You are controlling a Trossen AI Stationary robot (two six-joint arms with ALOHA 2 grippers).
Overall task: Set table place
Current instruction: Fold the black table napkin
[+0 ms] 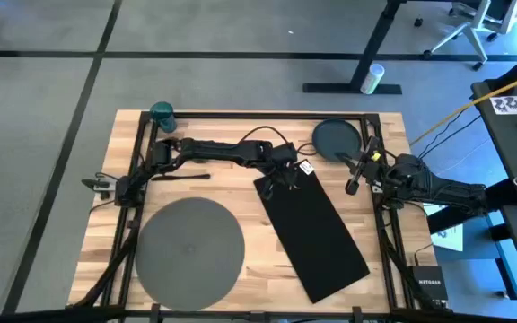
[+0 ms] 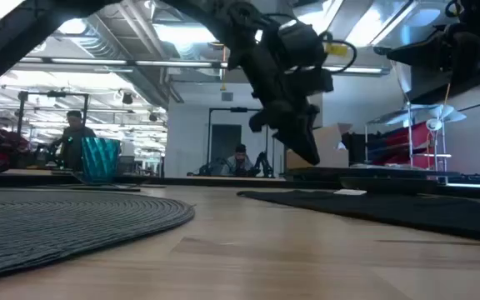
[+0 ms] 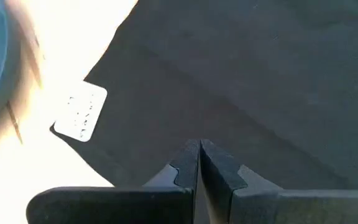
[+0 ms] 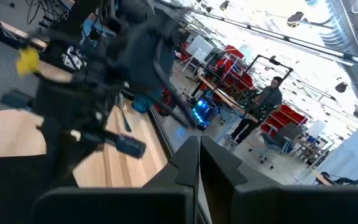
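We've got the left gripper [image 1: 287,177] hanging just over the far corner of the black napkin [image 1: 312,233], near its white tag [image 1: 308,167]; in the left wrist view its fingers [image 3: 191,163] are pressed together w/ nothing between them, cloth [image 3: 241,81] right below. The low view puts the tips clearly above the cloth, not touching it. Napkin lies flat, diagonal across the table [image 1: 240,144], mid-right. Grey mat [image 1: 188,247] sits near-left, bare on top; dark plate [image 1: 337,137] is at the far edge, right of centre; teal cup [image 1: 162,112] at the far-left corner. A thin dark utensil-like item [image 1: 179,177] lies left of centre; too small to say fork or spoon. Right gripper [image 1: 359,173] waits by the plate, and the right wrist view shows its fingers [image 4: 194,158] closed, empty. Our read: napkin placement is the step in hand, most of the setting not yet done. To do it well we'd open the fingers first, come down on the corner edge rather than the flat middle, pinch a single layer beside the tag, lift low, then drag toward the mat w/o bunching. Keep clear of the right arm, which is close. Risk: closed tips only skid on cloth.
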